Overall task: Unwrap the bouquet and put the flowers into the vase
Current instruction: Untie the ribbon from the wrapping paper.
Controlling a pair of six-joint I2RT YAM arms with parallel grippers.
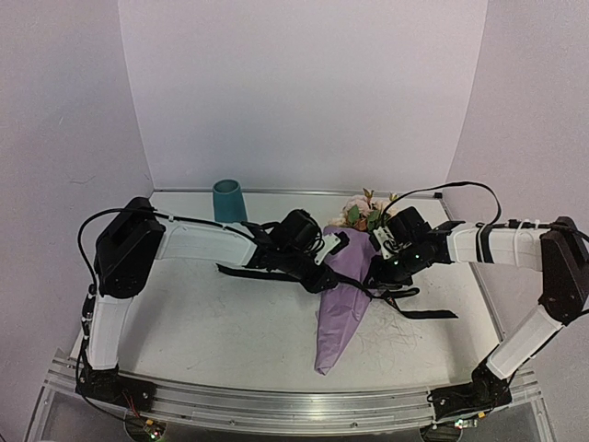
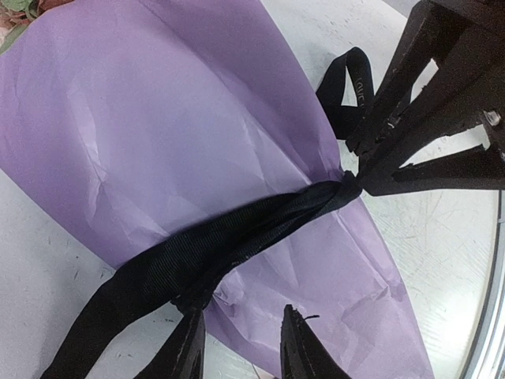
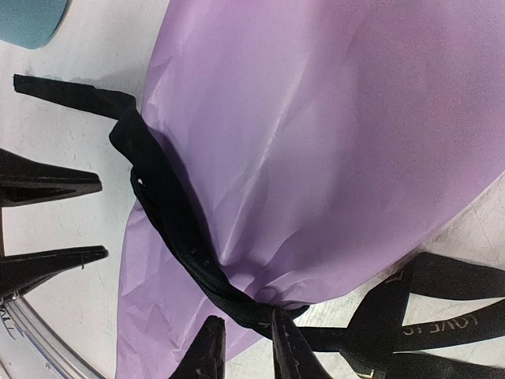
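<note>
Nearest: pointed tip of the bouquet (image 1: 342, 304), which lies flat and wrapped, long axis running near to far. Midway, the black ribbon (image 2: 229, 237) crosses it. The left gripper (image 2: 241, 332) is just left of the cone, jaws apart with nothing between. The right gripper (image 3: 245, 328) is on the right at the knot, jaws narrow, probably pinching ribbon, so it's the nearer one to pull. The flowers (image 1: 362, 212) are at the far end, the vase (image 1: 228, 200) upright beyond, far left.
</note>
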